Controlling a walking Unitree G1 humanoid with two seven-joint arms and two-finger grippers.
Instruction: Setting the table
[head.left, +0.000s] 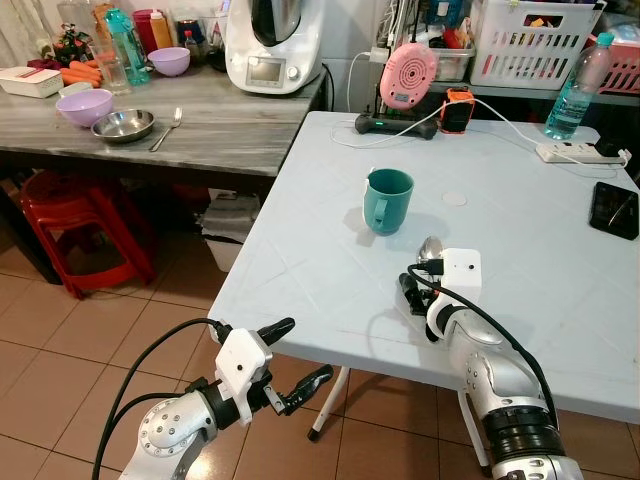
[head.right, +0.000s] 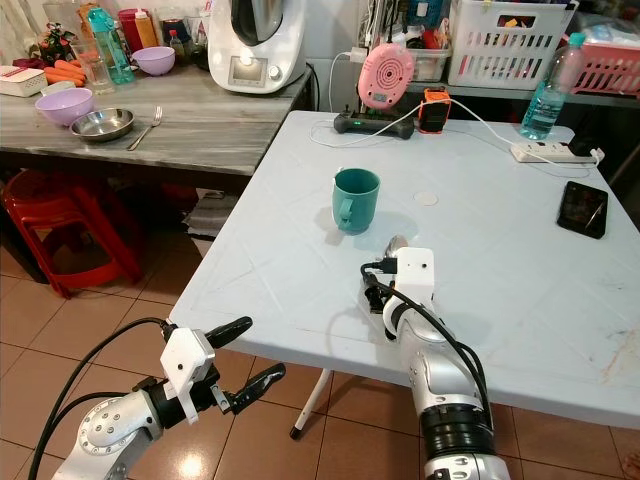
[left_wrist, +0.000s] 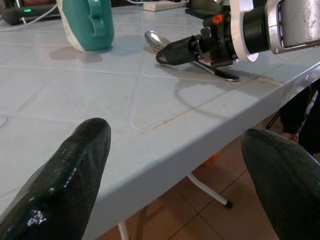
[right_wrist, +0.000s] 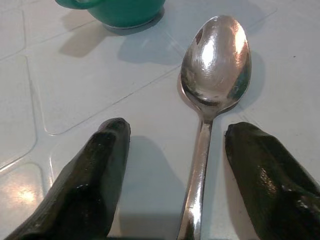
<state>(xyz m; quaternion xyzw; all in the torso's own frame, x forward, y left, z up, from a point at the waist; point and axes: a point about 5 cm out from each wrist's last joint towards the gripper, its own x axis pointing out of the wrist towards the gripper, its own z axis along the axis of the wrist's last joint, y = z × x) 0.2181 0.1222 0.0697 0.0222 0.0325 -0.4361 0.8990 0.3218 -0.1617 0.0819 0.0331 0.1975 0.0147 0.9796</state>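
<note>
I see right gripper (right_wrist: 172, 175) low over white table (head.left: 300, 250), fingers spread, straddling spoon (right_wrist: 212, 85) handle without clamping it. Spoon lies flat on table, bowl up, just beside teal mug (head.left: 387, 200), on side nearer me. I see mug upright, mid-table. Left gripper (head.left: 300, 355) hangs off near table edge, about at tabletop level, fingers parted, holding nothing. Beyond mug: phone (head.left: 613, 209), power strip (head.left: 570, 153), water bottle (head.left: 578, 87) toward far right of table.
</note>
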